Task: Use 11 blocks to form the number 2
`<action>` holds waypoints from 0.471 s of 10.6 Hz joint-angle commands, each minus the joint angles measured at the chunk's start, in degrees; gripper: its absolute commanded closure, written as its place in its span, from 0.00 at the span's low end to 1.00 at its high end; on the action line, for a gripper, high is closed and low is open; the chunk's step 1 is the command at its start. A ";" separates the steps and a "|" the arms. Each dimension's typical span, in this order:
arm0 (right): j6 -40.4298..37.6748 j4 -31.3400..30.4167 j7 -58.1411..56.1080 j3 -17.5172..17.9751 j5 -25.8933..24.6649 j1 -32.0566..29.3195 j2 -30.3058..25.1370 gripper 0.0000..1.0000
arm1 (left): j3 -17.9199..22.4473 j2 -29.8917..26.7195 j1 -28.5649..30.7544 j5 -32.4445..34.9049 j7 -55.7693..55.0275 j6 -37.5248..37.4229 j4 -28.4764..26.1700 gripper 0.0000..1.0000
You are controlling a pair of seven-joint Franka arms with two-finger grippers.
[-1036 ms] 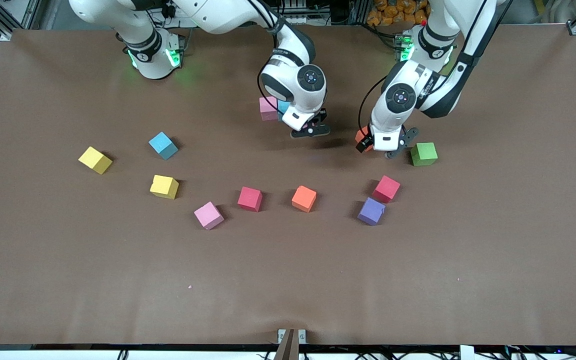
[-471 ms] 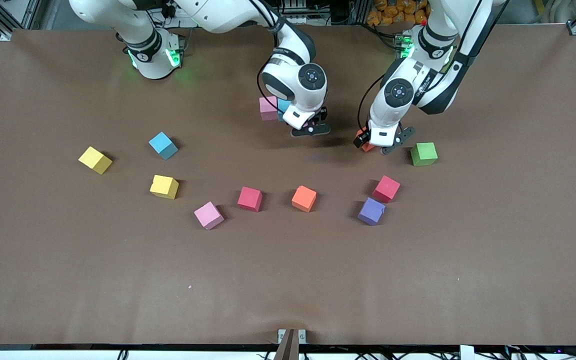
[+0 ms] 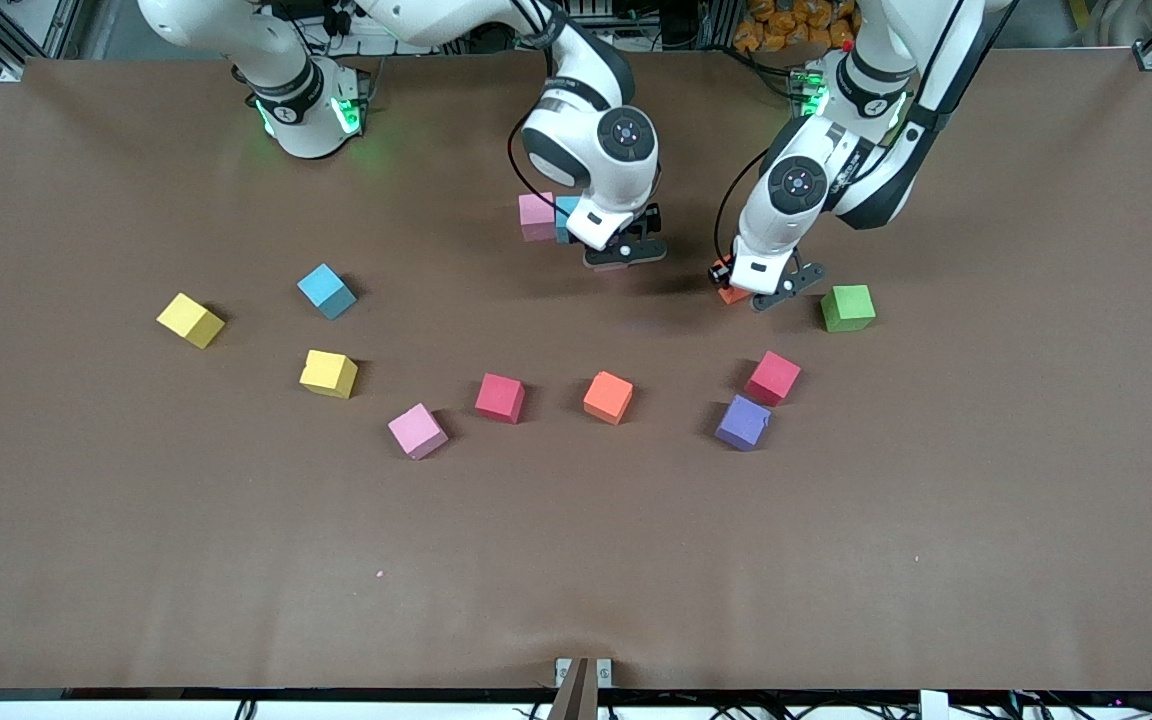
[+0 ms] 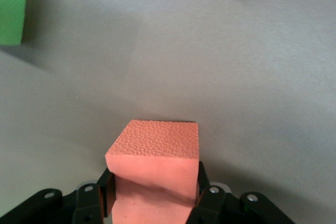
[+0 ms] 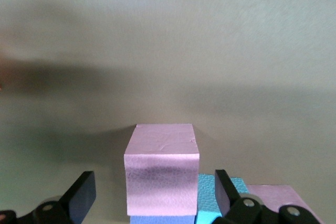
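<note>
Left gripper (image 4: 152,195) newly clamped on orange cube (image 4: 155,169)

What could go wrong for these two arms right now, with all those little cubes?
The left jaws squeeze the orange cube so its foam dents; it might twist or slip when lifted. The green cube sits close by, so a swing could knock it. The right jaws stand open around a pale pink cube touching a blue cube; pulling away crooked could nudge both.
</note>
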 commanded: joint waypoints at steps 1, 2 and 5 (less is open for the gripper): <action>-0.69 -0.22 1.17 -0.16 -1.16 -3.94 -2.39 0.00 | 0.42 0.04 -0.48 0.90 4.80 0.13 1.79 0.72; -0.68 0.30 1.08 -1.38 -1.25 -5.53 -2.39 0.00 | 0.51 0.05 -0.92 0.99 5.95 -0.22 3.11 0.72; -0.51 3.19 0.21 -4.46 -1.60 -10.71 -1.43 0.00 | 1.47 2.41 -4.07 0.99 9.81 -6.26 10.73 0.72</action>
